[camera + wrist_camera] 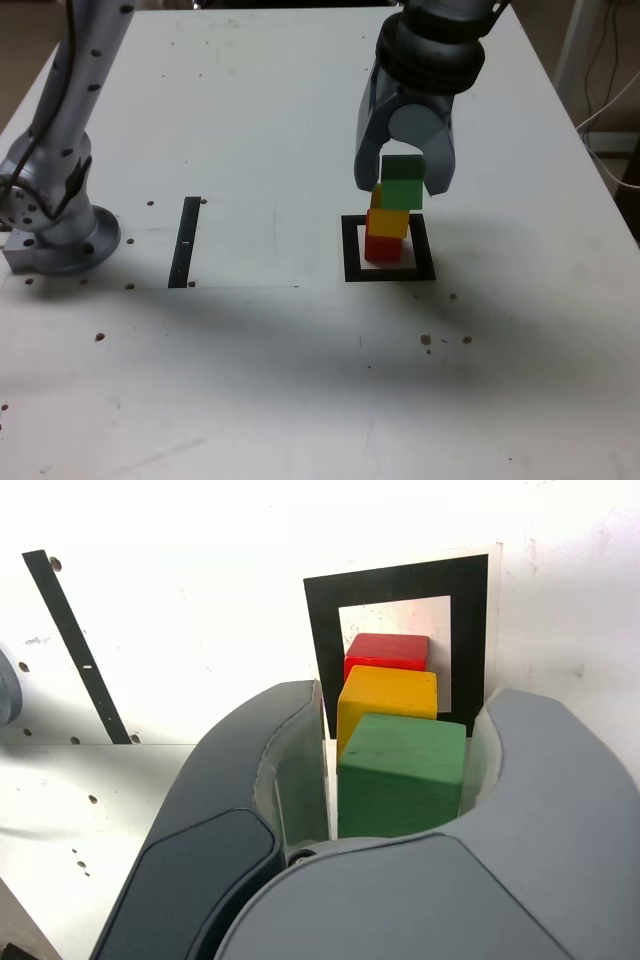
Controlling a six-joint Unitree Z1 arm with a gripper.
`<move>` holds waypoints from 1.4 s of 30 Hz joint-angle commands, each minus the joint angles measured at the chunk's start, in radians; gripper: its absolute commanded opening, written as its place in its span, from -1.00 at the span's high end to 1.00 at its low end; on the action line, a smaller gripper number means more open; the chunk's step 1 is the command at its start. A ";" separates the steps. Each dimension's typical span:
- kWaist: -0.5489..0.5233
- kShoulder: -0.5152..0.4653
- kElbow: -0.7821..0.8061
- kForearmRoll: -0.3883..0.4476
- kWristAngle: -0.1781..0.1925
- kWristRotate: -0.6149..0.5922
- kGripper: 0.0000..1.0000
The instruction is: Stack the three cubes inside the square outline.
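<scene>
My hand [403,180] brackets the green cube [403,192], jaws slightly apart (a gap shows), atop the yellow cube [390,221] and red cube [381,247] inside the square outline [389,273].

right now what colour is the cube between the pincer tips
Green, sitting atop the yellow cube; clearest in the wrist view.

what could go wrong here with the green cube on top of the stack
1. The green cube sits offset from the yellow cube below, so it might tip once released.
2. The gripper flanks it closely; a snagging finger could topple the stack onto the square outline.
</scene>
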 commanded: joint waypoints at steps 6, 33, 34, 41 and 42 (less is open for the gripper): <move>0.001 -0.001 0.009 0.012 -0.007 0.002 -0.99; -0.001 -0.330 0.279 -0.005 0.005 -0.043 -0.99; -0.001 -0.353 0.306 -0.009 0.004 -0.049 -0.99; -0.001 -0.495 0.541 -0.076 -0.005 -0.091 -0.99; -0.001 -0.512 0.581 -0.095 -0.006 -0.098 -0.99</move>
